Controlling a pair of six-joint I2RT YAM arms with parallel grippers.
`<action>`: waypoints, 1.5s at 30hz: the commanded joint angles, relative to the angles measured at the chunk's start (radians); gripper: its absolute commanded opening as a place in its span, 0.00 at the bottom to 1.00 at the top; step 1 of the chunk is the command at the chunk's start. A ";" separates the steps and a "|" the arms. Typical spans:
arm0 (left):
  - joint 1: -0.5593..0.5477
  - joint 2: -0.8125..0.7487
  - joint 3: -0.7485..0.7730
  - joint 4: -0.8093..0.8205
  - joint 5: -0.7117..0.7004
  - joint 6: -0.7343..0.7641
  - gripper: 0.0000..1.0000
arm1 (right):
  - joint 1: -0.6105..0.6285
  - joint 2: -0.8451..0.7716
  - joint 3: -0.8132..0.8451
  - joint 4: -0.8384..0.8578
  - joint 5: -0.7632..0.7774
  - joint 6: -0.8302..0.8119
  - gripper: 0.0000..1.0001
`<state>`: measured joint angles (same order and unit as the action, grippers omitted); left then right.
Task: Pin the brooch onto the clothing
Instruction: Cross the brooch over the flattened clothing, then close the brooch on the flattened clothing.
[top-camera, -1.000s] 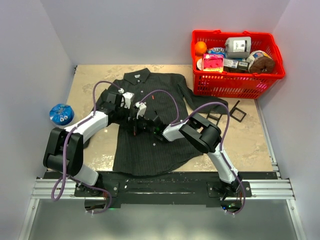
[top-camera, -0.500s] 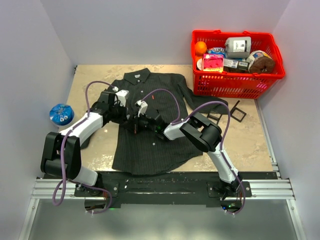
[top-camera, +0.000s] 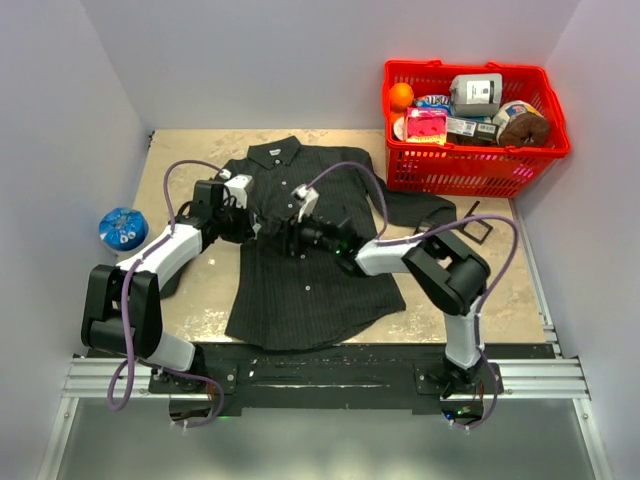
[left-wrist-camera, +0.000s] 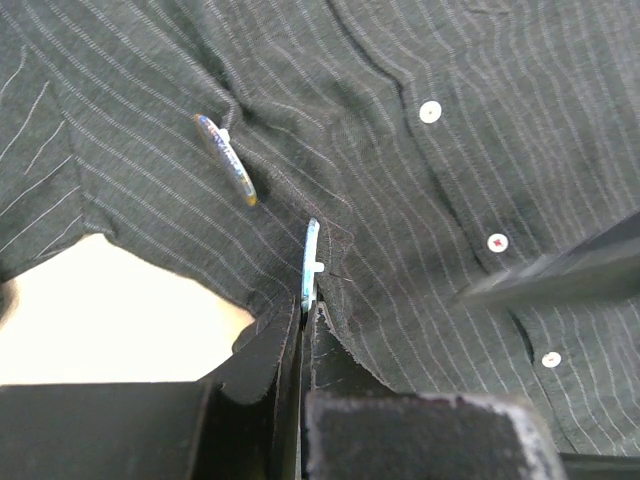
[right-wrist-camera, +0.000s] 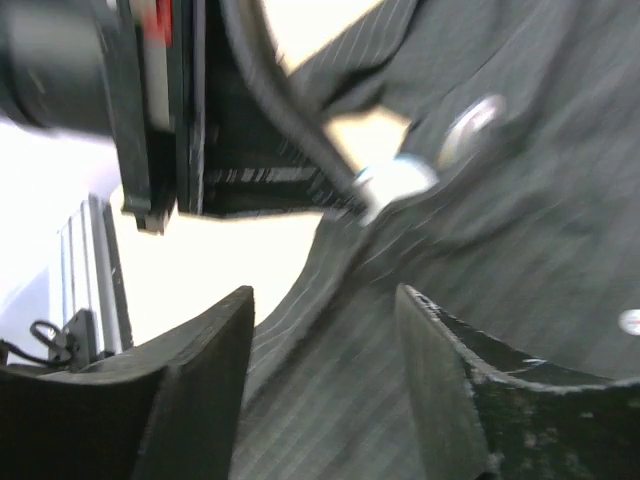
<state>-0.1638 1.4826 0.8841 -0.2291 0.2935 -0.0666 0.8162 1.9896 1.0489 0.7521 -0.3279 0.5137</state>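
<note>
Brooch (left-wrist-camera: 226, 160) on shirt (left-wrist-camera: 450, 200) front, left part, just beside left gripper (left-wrist-camera: 305, 322) | left gripper pinches a shirt fold; right gripper (right-wrist-camera: 325, 292) spread, empty | risk: tugging the fold may pull the pin loose | brooch stands on edge, long axis pointing roughly toward left gripper tips

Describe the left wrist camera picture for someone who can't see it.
The left fingers, shut, appear to pinch a fold of the dark pinstriped shirt, a thin pale blue disc standing edge-on just beyond them. A second thin disc sits farther off, and three pale buttons run down the right.
</note>
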 joint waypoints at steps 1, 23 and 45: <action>0.009 -0.015 0.004 0.050 0.082 0.016 0.00 | -0.095 -0.074 -0.035 -0.011 -0.083 -0.078 0.64; 0.044 0.062 0.026 0.004 0.246 0.056 0.00 | -0.098 0.156 0.106 -0.037 -0.158 -0.193 0.60; 0.046 0.070 0.026 -0.007 0.291 0.060 0.00 | -0.095 0.183 0.169 0.004 -0.195 -0.162 0.36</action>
<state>-0.1246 1.5410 0.8845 -0.2325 0.5411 -0.0307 0.7136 2.1715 1.1889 0.7048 -0.4938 0.3481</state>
